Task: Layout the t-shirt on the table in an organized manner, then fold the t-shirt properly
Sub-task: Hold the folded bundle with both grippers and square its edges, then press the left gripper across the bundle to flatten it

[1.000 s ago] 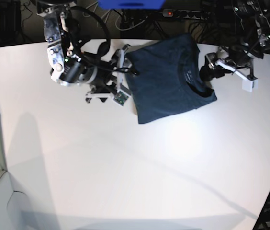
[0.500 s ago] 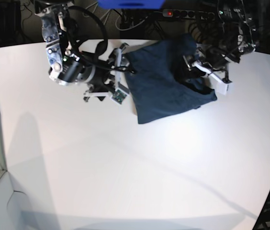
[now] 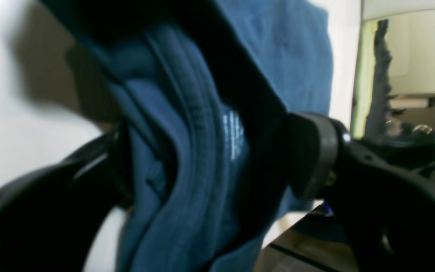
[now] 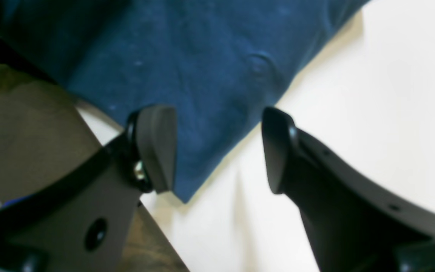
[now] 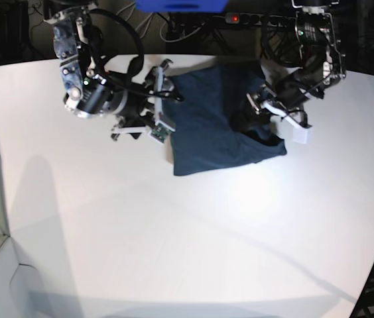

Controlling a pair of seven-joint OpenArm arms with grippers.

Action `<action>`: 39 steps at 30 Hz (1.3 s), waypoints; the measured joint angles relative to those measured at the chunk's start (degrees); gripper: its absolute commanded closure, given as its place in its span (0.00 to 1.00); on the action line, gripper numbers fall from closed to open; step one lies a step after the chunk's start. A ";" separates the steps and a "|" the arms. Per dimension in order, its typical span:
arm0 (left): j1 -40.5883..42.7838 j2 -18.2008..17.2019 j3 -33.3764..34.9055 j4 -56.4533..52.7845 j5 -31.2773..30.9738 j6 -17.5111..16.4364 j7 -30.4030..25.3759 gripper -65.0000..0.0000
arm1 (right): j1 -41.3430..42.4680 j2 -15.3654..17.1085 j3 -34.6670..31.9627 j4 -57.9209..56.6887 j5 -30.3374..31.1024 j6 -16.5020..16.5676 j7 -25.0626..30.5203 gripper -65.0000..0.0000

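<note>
The dark navy t-shirt (image 5: 217,122) lies as a rough folded block on the far part of the white bench (image 5: 174,232), a little right of the middle, with its near edge running slanted and one corner pointing to the near left. The left hand (image 3: 217,158) sits at the shirt's right side in the base view; its wrist view shows bunched collar fabric with a pale printed label filling the gap between its two dark fingers (image 3: 308,151), which stand wide, so the cloth is between them but whether it is pinched I cannot tell. The right hand (image 4: 217,151) hovers at the shirt's left edge, released, its fingers (image 4: 157,147) spread with a corner of the shirt and bare bench showing between them. In that view the shirt (image 4: 187,60) lies flat with a small pucker near its edge
</note>
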 measured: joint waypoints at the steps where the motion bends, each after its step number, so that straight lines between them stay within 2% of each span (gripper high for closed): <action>1: -0.63 0.00 0.07 -0.87 -0.33 -0.15 -0.02 0.18 | -0.02 0.02 0.00 0.00 0.00 0.00 0.00 0.44; 4: -2.43 -0.15 2.01 -3.72 -0.90 -0.90 -1.81 0.19 | -0.04 0.02 0.00 -0.02 0.00 0.02 -0.04 0.44; 6: -3.72 -0.33 3.91 -4.90 -0.90 -1.01 -2.25 0.23 | 0.07 0.02 -0.02 -0.02 0.17 0.00 -0.02 0.44; 7: -4.09 -0.39 4.46 -5.42 -0.72 -1.01 -2.34 0.30 | 0.09 0.02 -0.04 -0.02 0.15 0.00 -0.07 0.44; 10: -4.15 -0.46 5.75 -6.64 1.25 -1.20 -3.63 0.64 | 0.11 0.04 -0.02 0.00 0.17 0.00 -0.04 0.44; 12: -4.55 -0.52 7.54 -6.99 4.94 -1.77 -4.17 0.91 | 0.11 0.04 0.00 0.02 0.20 0.00 -0.02 0.44; 13: -4.81 -0.81 8.26 -7.50 6.14 -2.78 -4.55 0.99 | 0.09 0.02 0.00 0.00 0.13 0.00 -0.09 0.44; 16: -7.82 -1.64 9.92 -11.37 7.67 -6.08 -5.99 0.98 | 0.26 0.55 -0.04 0.07 0.17 0.02 -0.04 0.44; 19: -10.12 -1.53 10.62 -13.94 9.05 -6.56 -6.82 1.00 | 0.26 1.22 0.48 0.15 0.13 0.00 -0.26 0.44; 23: -10.80 -1.77 10.75 -14.47 9.70 -8.26 -6.99 1.00 | -0.09 1.01 5.44 2.60 0.24 0.02 -0.09 0.44; 25: -12.81 -2.78 12.92 -15.58 10.01 -9.79 -6.43 1.00 | -0.07 1.14 8.79 3.61 0.17 0.00 -0.13 0.44; 28: -17.22 -5.25 20.11 -16.57 12.90 -11.32 -5.95 1.00 | -0.04 1.11 13.62 4.42 0.11 0.00 -0.22 0.44; 34: -27.43 -8.41 37.16 -17.35 21.70 -11.26 -5.55 1.00 | -1.40 1.44 24.13 4.63 0.11 0.00 -0.35 0.44; 39: -36.11 -7.69 53.42 -16.85 35.60 -10.01 -5.25 1.00 | -1.33 1.29 30.08 4.63 0.44 0.00 -0.24 0.44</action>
